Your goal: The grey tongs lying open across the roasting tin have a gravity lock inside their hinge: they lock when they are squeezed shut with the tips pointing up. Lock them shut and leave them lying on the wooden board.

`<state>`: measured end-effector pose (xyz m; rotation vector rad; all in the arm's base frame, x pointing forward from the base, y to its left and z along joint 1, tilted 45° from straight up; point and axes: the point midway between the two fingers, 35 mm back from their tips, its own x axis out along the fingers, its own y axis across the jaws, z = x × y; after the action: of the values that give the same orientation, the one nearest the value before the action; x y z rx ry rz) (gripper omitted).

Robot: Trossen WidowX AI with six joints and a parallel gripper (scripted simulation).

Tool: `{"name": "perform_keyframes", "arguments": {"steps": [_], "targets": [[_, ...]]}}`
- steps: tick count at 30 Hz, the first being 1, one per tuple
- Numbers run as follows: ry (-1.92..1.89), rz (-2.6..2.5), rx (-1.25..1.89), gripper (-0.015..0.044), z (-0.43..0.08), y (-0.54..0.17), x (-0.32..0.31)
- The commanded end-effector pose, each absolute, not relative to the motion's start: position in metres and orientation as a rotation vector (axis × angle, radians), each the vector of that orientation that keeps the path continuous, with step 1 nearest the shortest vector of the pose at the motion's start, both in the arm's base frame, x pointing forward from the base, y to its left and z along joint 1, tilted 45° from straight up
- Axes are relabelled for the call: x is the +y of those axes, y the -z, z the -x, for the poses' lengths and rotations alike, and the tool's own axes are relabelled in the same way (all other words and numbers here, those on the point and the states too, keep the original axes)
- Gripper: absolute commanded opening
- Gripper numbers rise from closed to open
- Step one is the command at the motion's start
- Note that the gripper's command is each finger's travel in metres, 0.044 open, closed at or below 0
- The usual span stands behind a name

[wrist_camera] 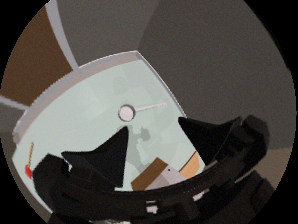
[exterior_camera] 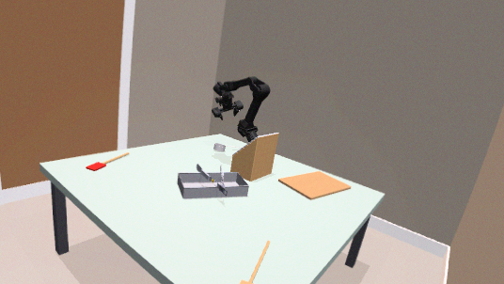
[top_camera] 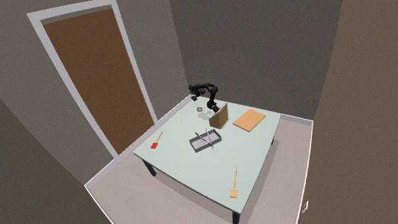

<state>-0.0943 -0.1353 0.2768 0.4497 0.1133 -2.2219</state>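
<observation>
The grey tongs [top_camera: 200, 136] [exterior_camera: 203, 172] lie open across the roasting tin [top_camera: 205, 147] [exterior_camera: 197, 192], their arms spread and crossing over its rim. The tin is dark grey with a lighter inside. The wooden board [top_camera: 249, 120] [exterior_camera: 314, 185] [wrist_camera: 192, 165] lies flat on the table, beyond the block from the tin, with nothing on it. My gripper [top_camera: 198, 96] [exterior_camera: 228, 117] [wrist_camera: 154, 124] is open and empty, high above the back of the table, well away from the tongs. The tongs cannot be made out in the wrist view.
A brown block [top_camera: 219, 118] [exterior_camera: 254, 160] stands between the arm's base and the tin. A small round metal cup with a thin handle [top_camera: 200, 109] [exterior_camera: 219, 148] [wrist_camera: 126, 113] lies below the gripper. A red spatula [top_camera: 154, 145] [exterior_camera: 96, 166] and a wooden spatula [top_camera: 233, 193] lie near the table edges.
</observation>
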Motion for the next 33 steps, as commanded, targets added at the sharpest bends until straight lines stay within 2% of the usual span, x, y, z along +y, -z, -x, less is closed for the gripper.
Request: {"name": "perform_keyframes", "arguments": {"steps": [1,7,13,24,33], "targets": [[2.222,-0.45,0.113,0.0426,0.094,-0.277,-0.135],[2.105,-0.472,0.251,0.044,0.081,-0.272,-0.161],[1.815,-0.435,0.588,0.044,0.034,-0.256,-0.213],[1.231,-0.171,1.081,0.044,-0.108,-0.206,-0.256],[0.804,0.139,1.37,0.044,-0.22,-0.149,-0.222]]}}
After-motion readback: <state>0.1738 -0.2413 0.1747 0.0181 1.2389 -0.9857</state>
